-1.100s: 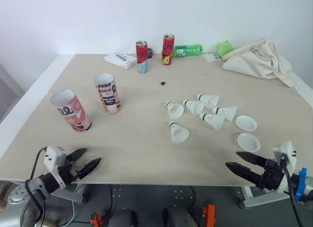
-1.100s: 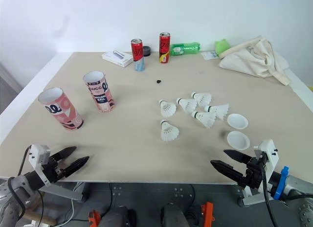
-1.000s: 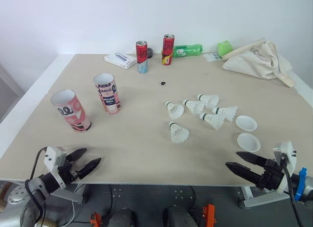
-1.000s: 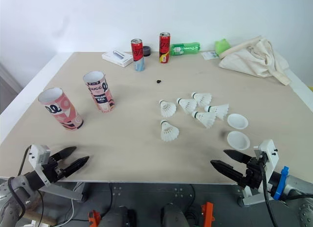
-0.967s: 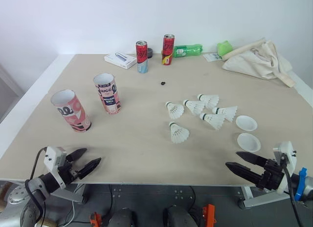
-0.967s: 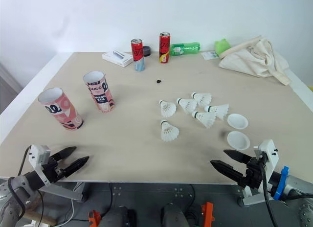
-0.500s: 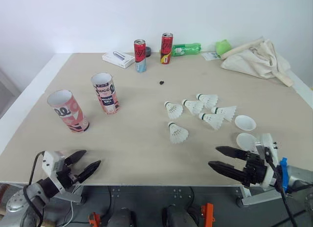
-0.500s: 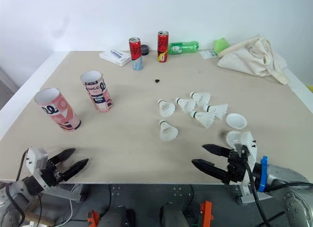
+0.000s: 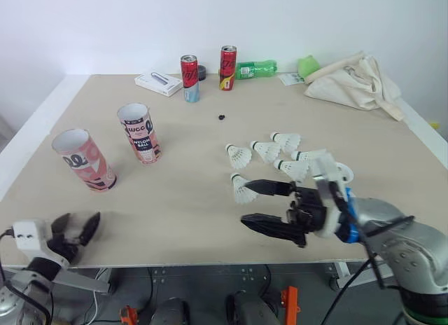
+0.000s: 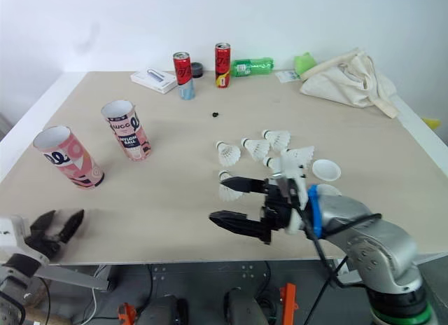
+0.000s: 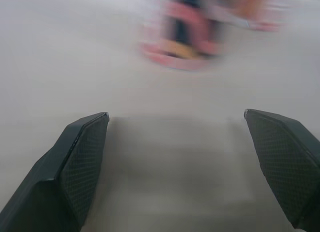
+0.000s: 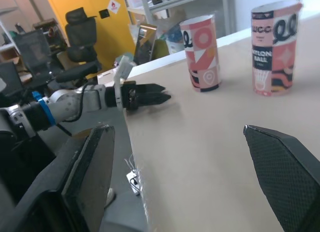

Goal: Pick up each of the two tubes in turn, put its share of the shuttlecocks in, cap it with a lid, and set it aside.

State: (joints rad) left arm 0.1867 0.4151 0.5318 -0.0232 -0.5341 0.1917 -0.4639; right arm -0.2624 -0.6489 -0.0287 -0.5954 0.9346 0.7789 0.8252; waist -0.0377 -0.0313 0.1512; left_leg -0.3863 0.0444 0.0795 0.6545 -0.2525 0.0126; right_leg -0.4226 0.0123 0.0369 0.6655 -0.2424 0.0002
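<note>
Right jaws wide open, empty, over tabletop (image 9: pixel 189 157) just beside front shuttlecock (image 9: pixel 241 190); left jaws open, empty, at near-left edge; near tube (image 9: pixel 82 159) and far tube (image 9: pixel 139 134) upright, uncapped.

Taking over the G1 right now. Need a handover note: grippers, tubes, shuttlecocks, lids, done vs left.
Left gripper: open, empty, at the near left edge of the table.
Right gripper: open, empty, well above the table beside the nearest shuttlecock.
Near tube and far tube: standing on the left, uncapped.
The other shuttlecocks lie loose centre right, with the lids just right of them.
Done: nothing yet.
Left: fill, cap and set aside both tubes.
</note>
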